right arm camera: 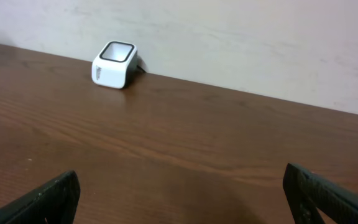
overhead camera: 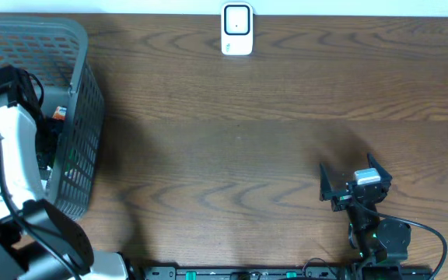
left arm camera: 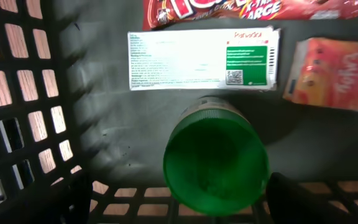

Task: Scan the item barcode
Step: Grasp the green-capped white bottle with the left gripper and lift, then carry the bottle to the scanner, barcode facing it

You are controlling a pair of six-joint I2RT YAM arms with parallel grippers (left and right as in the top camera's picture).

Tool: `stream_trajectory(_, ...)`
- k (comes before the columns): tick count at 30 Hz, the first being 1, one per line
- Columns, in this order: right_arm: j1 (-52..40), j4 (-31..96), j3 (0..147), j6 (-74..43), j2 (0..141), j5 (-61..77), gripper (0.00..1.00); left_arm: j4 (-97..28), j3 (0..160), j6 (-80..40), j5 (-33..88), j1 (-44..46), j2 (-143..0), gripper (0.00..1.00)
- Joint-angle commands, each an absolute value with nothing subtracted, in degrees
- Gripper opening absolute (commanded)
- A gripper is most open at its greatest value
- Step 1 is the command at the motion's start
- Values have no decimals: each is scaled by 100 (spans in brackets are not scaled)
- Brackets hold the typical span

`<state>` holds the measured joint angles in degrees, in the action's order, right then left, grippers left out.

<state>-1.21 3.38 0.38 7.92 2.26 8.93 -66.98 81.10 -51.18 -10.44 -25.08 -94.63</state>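
Dark wooden tabletop point(overhead camera: 232, 155) carries a grey plastic lattice basket point(overhead camera: 84, 85) at its left edge, the left arm point(overhead camera: 14, 148) reaching inside. A small white box-shaped barcode scanner point(overhead camera: 237, 29) stands at the far edge, and the right gripper point(overhead camera: 352, 180) sits near the front, spread wide and empty. Left wrist: the left gripper point(left arm camera: 179, 193) hangs wide apart, holding nothing, over a green round-topped plastic container point(left arm camera: 216, 165) inside the basket, beside a white printed packet point(left arm camera: 201, 60). The container looks light, rigid and smooth, so it is best taken across its round sides. Right wrist: scanner well ahead
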Motion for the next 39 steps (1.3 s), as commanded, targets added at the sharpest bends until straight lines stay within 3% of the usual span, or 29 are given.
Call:
stream_trajectory(1,-161,364,32,731,237,845,99,-6665,8090,-5133,-961,-2532,-9371,87)
stream_trajectory(33,-161,364,32,731,237,845,99,-5360,6969,-5175,-342,-2532,-10718,86)
stream_trajectory(34,-161,364,32,731,237,845,99,-5365,6969,-5168,-342,-2532,-10718,86)
stream_trajectory(37,-161,362,32,731,237,845,99,-5367,6971,-5065,-342,-2532,-10694,66)
stream_trajectory(39,-161,362,32,731,237,845,99,-5371,6978,-5011,-342,-2532,-10672,59)
